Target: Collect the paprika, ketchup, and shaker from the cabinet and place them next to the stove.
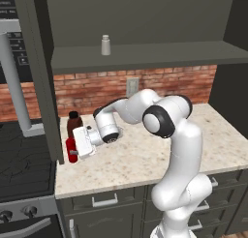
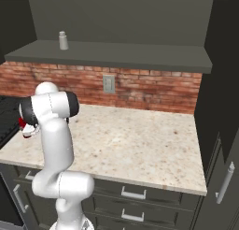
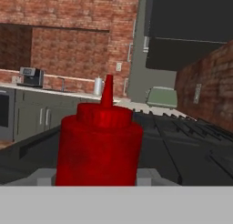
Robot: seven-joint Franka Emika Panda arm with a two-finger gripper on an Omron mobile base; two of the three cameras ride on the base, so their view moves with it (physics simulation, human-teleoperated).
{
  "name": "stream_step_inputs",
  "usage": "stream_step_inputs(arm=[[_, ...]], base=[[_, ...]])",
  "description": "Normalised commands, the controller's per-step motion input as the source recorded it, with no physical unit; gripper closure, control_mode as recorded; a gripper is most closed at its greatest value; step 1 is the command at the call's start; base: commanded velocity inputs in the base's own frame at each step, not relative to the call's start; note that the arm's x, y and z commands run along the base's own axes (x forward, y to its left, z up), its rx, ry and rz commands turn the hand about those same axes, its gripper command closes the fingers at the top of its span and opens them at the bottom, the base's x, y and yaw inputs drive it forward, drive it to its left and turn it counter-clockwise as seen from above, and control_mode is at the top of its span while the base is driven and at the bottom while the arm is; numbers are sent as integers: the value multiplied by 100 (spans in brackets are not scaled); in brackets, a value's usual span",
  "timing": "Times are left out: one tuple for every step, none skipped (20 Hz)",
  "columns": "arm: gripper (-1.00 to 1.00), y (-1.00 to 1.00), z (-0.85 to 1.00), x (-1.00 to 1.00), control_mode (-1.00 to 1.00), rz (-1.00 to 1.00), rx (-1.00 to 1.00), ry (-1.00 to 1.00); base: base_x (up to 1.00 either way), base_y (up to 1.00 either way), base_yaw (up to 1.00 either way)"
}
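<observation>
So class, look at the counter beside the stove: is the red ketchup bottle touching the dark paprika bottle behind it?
Cannot tell. In the left base view the ketchup sits just in front of the paprika, but the gripper covers where they would meet.

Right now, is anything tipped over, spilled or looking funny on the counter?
Nothing looks wrong. The ketchup and the paprika stand upright side by side at the counter's stove-side end, and the shaker stands upright, alone on the cabinet shelf. No spills or damage show. The gripper is right at the ketchup.
</observation>
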Motion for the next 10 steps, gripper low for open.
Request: stream_step_inputs(arm=[[-100,0,-19,0,-100,0,0,0],[-100,0,-16,0,-100,0,0,0],[-100,-8,-5,-4,-100,0,0,0],[-100,-9,-1,-8,-100,0,0,0],[-100,-10,0,-8,-100,0,0,0],[-100,-20,0,-14,-100,0,0,0],[-100,-17,0,-14,-100,0,0,0],[-100,-16,0,-11,-100,0,0,-1],[-100,-19,0,-10,-100,0,0,0],[-100,-18,0,-9,-100,0,0,0]], base=[[0,0,0],[0,0,0],[0,0,0],[0,0,0],[0,0,0],[0,0,0],[0,0,0],[0,0,0],[0,0,0],[0,0,0]])
